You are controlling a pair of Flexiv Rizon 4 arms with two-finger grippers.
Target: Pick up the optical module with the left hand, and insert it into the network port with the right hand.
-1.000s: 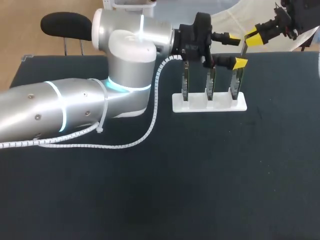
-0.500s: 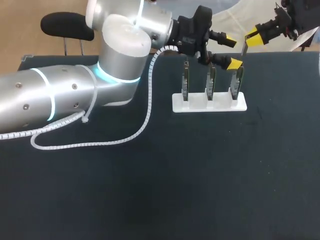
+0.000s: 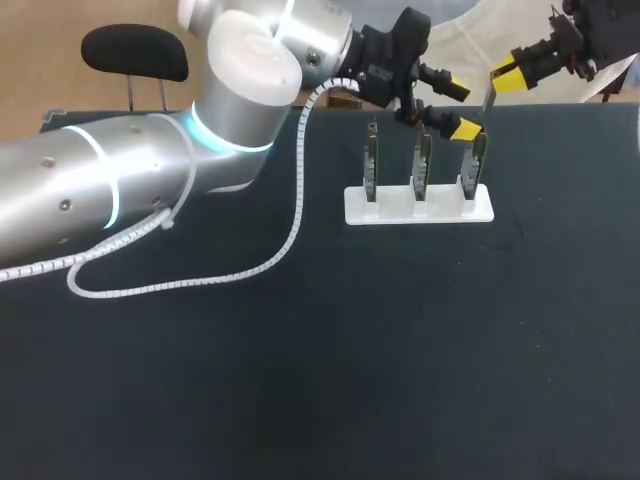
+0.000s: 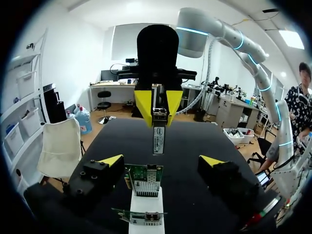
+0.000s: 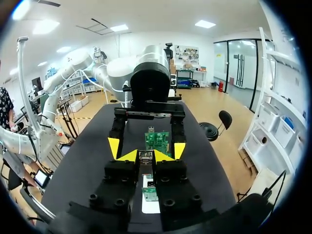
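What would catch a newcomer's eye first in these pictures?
The huge silver left arm fills the head view's left, its open left gripper straddling upright network cards in a white rack. Facing it, the right gripper pinches a slim optical module hanging straight down.

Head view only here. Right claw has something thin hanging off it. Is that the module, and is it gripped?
Observer: Yes. Left wrist view shows the right claw shut on the top end of the optical module, which hangs upright.
Operator: Left claw on a card?
Observer: No. The left claw is open, one tip either side of the green card, with gaps on both sides.
Operator: Module in a port?
Observer: No. It hangs apart from that card, beyond it from the left claw.
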